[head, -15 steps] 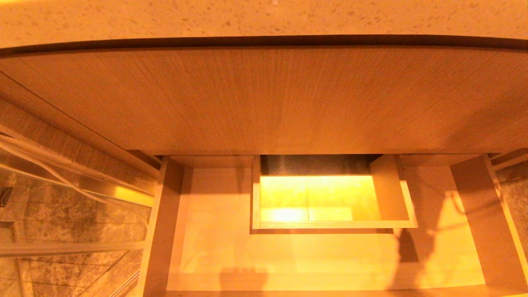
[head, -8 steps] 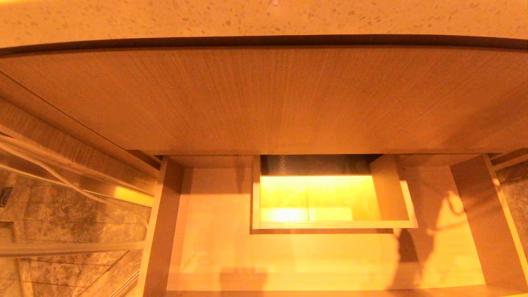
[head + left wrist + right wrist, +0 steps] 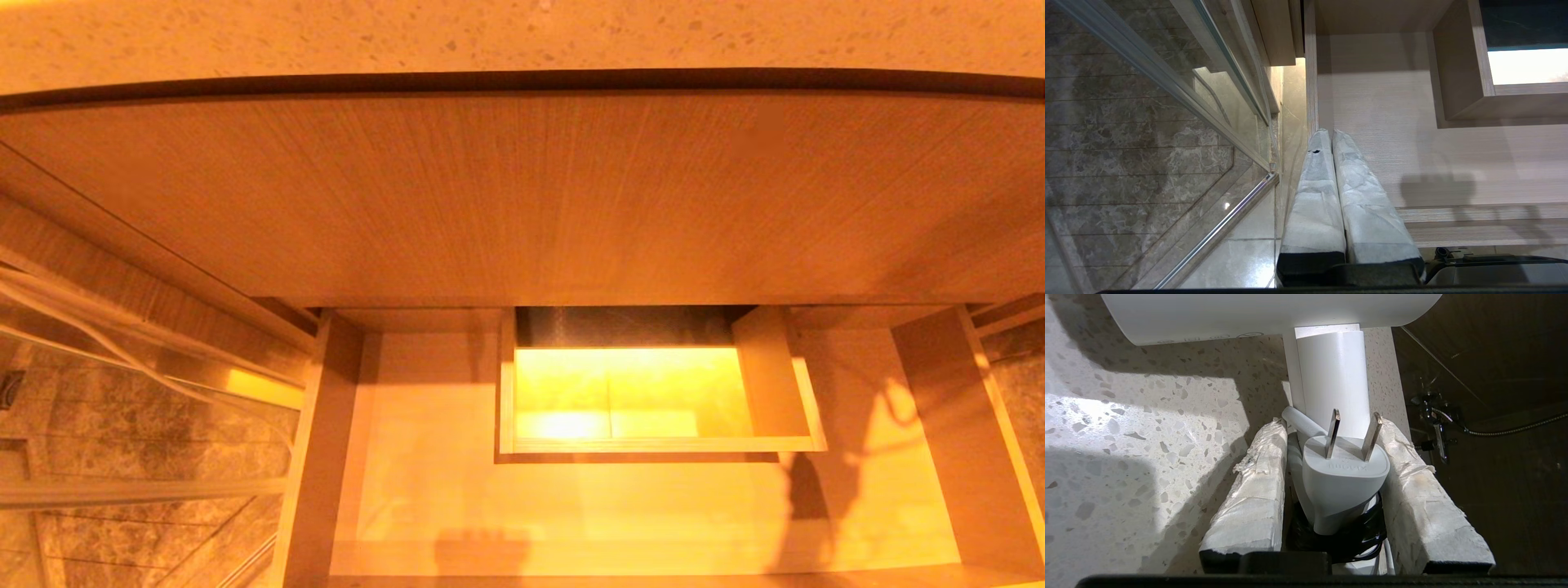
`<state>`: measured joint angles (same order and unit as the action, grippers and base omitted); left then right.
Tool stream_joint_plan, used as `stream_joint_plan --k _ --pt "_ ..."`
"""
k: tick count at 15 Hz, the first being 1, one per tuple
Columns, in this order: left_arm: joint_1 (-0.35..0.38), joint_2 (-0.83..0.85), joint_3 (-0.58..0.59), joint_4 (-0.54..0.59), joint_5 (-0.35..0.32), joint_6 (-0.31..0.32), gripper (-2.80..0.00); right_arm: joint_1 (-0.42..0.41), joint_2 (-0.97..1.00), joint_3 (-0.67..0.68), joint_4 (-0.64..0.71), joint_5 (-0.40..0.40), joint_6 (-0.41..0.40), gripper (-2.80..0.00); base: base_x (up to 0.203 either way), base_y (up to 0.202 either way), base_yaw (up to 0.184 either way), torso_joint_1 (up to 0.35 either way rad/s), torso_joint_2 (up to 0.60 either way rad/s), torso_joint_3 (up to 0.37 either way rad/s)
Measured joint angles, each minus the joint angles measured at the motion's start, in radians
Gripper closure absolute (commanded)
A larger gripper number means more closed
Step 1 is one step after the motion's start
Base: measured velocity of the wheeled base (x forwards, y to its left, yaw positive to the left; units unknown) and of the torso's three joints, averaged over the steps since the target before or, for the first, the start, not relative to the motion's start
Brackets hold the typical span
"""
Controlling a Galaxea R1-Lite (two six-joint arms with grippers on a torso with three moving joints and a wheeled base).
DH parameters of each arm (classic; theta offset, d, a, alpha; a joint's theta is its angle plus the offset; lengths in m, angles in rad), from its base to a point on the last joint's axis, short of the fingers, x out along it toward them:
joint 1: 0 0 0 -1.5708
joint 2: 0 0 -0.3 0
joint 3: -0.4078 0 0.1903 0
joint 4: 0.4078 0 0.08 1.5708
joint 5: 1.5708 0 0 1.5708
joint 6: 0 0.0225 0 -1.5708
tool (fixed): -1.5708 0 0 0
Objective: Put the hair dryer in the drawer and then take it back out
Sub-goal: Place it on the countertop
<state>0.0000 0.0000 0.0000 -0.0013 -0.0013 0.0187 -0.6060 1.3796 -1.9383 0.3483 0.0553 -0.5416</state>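
Progress: the drawer (image 3: 620,498) stands pulled out below the wood panel (image 3: 522,196). Its floor shows bare around the boxed cut-out (image 3: 653,400); no hair dryer lies in it. The hair dryer (image 3: 1331,375) is in the right claw (image 3: 1331,469), held over the speckled worktop (image 3: 1135,428), out of the head view.

Judgement: either the dryer has yet to go in, or it is already back out. The frames cannot settle which, so the stage is uncertain. If the first, both the placing and the retrieval remain; if the second, little is left beyond setting it down.

Right claw: clenched on the dryer's handle, a padded finger on either side. The white plug (image 3: 1345,473) with its two prongs sits between the fingers, atop a bundle of dark cord (image 3: 1347,539). The barrel lies crosswise beyond the fingertips. The claw reaches along the worktop, near its right edge, with a dark wall and a shower fitting (image 3: 1437,424) beyond.

Left claw (image 3: 1327,139): fingers pressed together, grasping nothing, parked over the drawer's left wall, beside a glass partition (image 3: 1167,102).
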Motion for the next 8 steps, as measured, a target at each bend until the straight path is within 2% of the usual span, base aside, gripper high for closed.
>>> stream_joint_plan --k 2,3,8 --pt "0.000 0.000 0.000 0.000 0.000 0.000 0.00 0.001 -0.001 0.000 0.000 0.004 -0.001 0.00 0.000 0.000 0.000 0.000 0.00 0.000" --pt "0.000 0.000 0.000 0.000 0.000 0.001 0.00 0.001 -0.001 0.000 -0.001 0.012 -0.005 -2.80 0.000 0.000 0.000 0.000 0.00 0.000" --pt "0.000 0.000 0.000 0.000 0.000 0.000 0.00 0.019 -0.002 0.001 -0.014 0.022 -0.007 -2.80 0.000 0.000 0.000 0.000 0.00 0.000"
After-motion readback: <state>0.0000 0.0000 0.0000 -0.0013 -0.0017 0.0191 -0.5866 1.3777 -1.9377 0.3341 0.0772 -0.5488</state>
